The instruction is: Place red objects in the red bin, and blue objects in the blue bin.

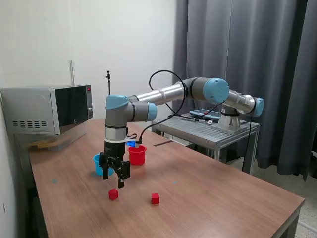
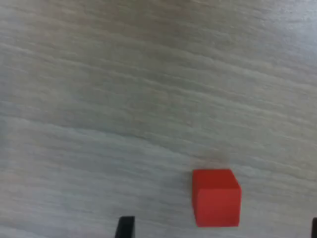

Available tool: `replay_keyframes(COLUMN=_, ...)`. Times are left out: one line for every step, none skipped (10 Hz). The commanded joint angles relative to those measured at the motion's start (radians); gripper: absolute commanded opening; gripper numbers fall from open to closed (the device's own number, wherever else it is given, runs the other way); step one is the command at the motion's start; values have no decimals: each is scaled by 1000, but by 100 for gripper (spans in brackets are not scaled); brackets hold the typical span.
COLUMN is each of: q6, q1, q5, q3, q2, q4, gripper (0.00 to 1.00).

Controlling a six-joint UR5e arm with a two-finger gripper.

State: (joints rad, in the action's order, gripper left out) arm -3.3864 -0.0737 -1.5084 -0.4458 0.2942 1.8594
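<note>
Red and sharp-edged, the nearer cube (image 1: pixel 113 194) lay flat on the wooden table (image 1: pixel 208 188) just below the gripper (image 1: pixel 115 177), which hung above it with its fingers spread and nothing between them; in the wrist view the cube (image 2: pixel 216 197) sat between the two dark fingertips (image 2: pixel 125 227) at the picture's edge, closer to one than the other. It looked small, solid and light, stiff enough to take a firm pinch, though its smooth faces might slip if caught on a corner, so the best hold seemed to be square across two opposite flat sides. A second red cube (image 1: pixel 155 198) rested well apart, toward the exterior view's right. The red cup (image 1: pixel 137 154) and the light blue cup (image 1: pixel 101 164) stood behind the gripper, near each other, with something small and blue (image 1: pixel 131 144) on the gripper's mount, in front of the red cup's rim. Nothing crowded the nearer cube. A microwave (image 1: pixel 47 109) stood at the table's far corner.
</note>
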Motion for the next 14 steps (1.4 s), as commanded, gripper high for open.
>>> replay_keyframes(q6=-4, q1=-1, q5=63, q3=-8, q2=-1, q4=14, gripper=100)
replay_keyframes(q6=-5, q1=0, q5=63, q3=-19, q2=-1, q4=15, gripper=100)
replay_keyframes(q6=-4, q1=0, q5=62, q3=-22, q2=-1, q4=23, gripper=100)
replay_keyframes(q6=-4, q1=0, q5=60, q3=-28, q2=-1, q4=26, gripper=100)
replay_keyframes(q6=-4, q1=0, q5=60, q3=-30, q2=-1, q4=27, gripper=100)
replay_keyframes(q6=-2, q1=0, q5=57, q3=-34, q2=-1, q4=40, gripper=100)
replay_keyframes(q6=-1, q1=0, q5=56, q3=-40, q2=-1, q4=50, gripper=100)
replay_keyframes(q6=2, q1=-1, q5=54, q3=-47, q2=-1, q4=61, gripper=100)
replay_keyframes(q6=12, q1=-1, q5=54, q3=-59, q2=-3, q4=75, gripper=100)
replay_keyframes(q6=21, q1=-1, q5=54, q3=-70, q2=-3, q4=93, gripper=100)
replay_keyframes(q6=27, q1=-1, q5=54, q3=-80, q2=-3, q4=102, gripper=100)
replay_keyframes(q6=29, q1=-1, q5=56, q3=-89, q2=-3, q4=109, gripper=100)
replay_keyframes(q6=41, q1=-1, q5=56, q3=-90, q2=-3, q4=131, gripper=100)
replay_keyframes(q6=65, q1=-1, q5=56, q3=-91, q2=-3, q4=145, gripper=100)
